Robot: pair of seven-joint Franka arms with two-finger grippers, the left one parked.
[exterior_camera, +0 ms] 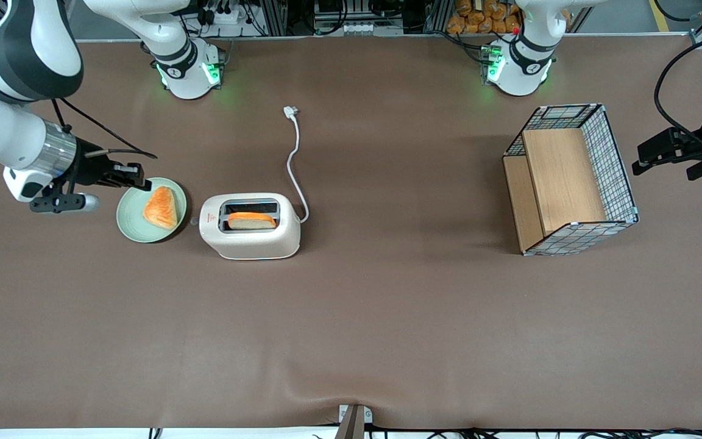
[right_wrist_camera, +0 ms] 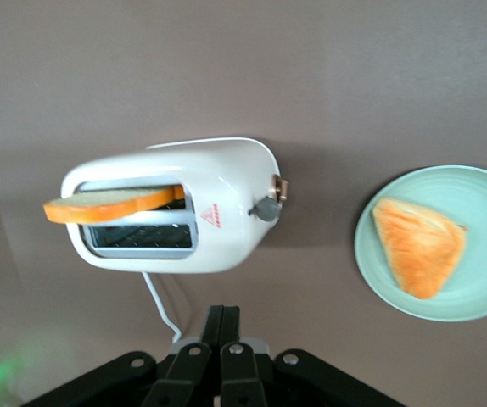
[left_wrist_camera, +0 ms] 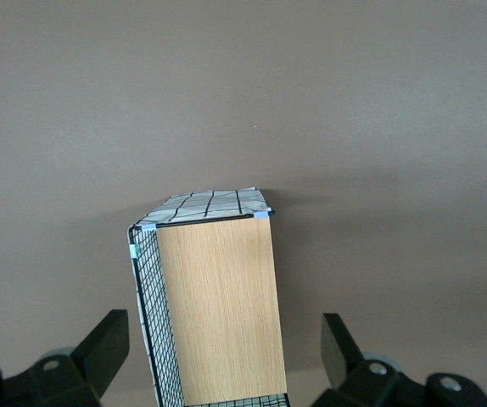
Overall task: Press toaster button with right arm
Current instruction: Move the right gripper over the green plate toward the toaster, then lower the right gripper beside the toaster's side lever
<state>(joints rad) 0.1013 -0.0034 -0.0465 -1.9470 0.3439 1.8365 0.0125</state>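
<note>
Gripper [exterior_camera: 138,177] over plate rim [exterior_camera: 123,224]; toaster button [right_wrist_camera: 266,209] in wrist and front views

The toaster [exterior_camera: 248,227] is made of smooth, glossy cream plastic, with a small grey plastic toaster button [right_wrist_camera: 266,209] on its end. A matt brown cloth-like tablecloth [exterior_camera: 387,317] is seen beneath the toaster. Beside the toaster, a glazed pale-green plate [exterior_camera: 131,227] is set. The gripper [exterior_camera: 134,175], above the plate's rim, is finished in matt black, and a brushed metal cuff is carried by the right arm [exterior_camera: 19,137].
</note>
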